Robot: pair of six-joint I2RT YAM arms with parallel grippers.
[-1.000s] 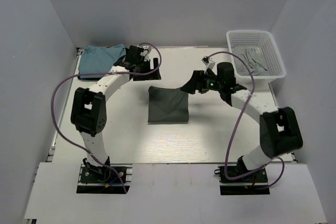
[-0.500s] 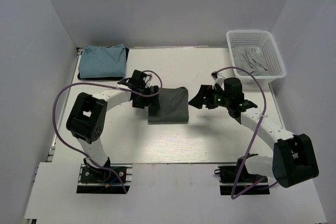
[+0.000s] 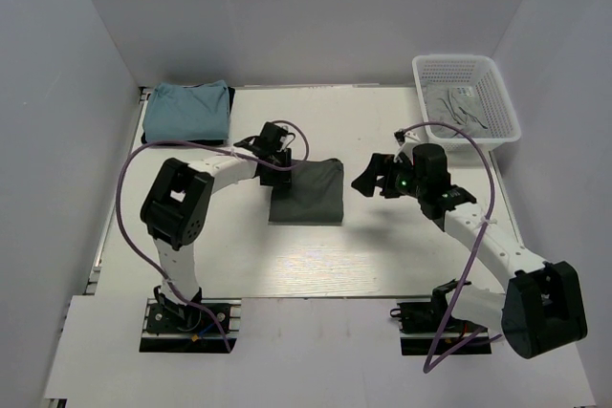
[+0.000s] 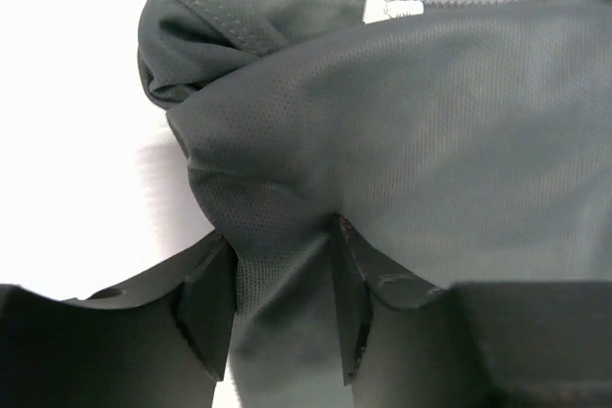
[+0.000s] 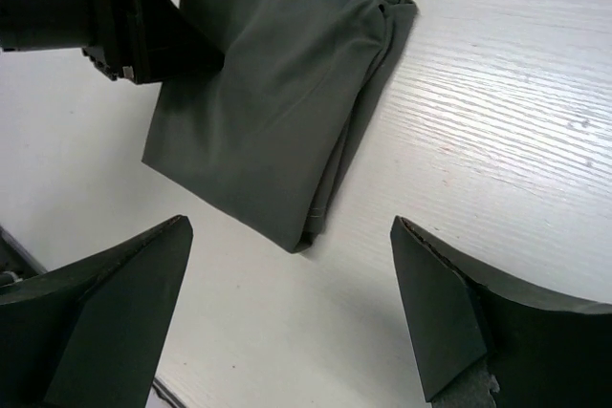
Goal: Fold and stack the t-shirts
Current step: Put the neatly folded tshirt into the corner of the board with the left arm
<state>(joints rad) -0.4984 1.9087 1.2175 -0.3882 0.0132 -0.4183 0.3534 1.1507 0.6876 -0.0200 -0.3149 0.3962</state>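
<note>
**Left claw closing on the dark shirt, right claw [image 3: 368,179] wide open**

From the top camera, you see the dark shirt lying folded into a rough rectangle in the middle of the tabletop [image 3: 335,255]. Your left claw sits at its far left corner, right on the cloth. Your right claw hovers just off the shirt's right edge, clear of the fabric. A folded teal shirt [image 3: 186,110] lies at the far left corner of the tabletop, well apart from the dark one. At the far right stands a white mesh basket [image 3: 466,61] with pale shirts [image 3: 459,107] crumpled inside.

On your left wrist camera, the dark shirt [image 4: 430,140] fills most of the view. The left claw [image 4: 280,231] is partly closed, and its fingers [image 4: 206,312] sit on either side of a raised ridge of the cloth. The fabric bunches into a knot just above them. A stitched hem and a small white label [image 4: 392,11] run along the top.

On your right wrist camera, the right claw [image 5: 287,226] has its fingers spread far apart and holds nothing. The dark shirt [image 5: 268,93] lies flat on the tabletop [image 5: 497,121] beyond them, and the left claw [image 5: 115,26] is at its upper left corner.
</note>
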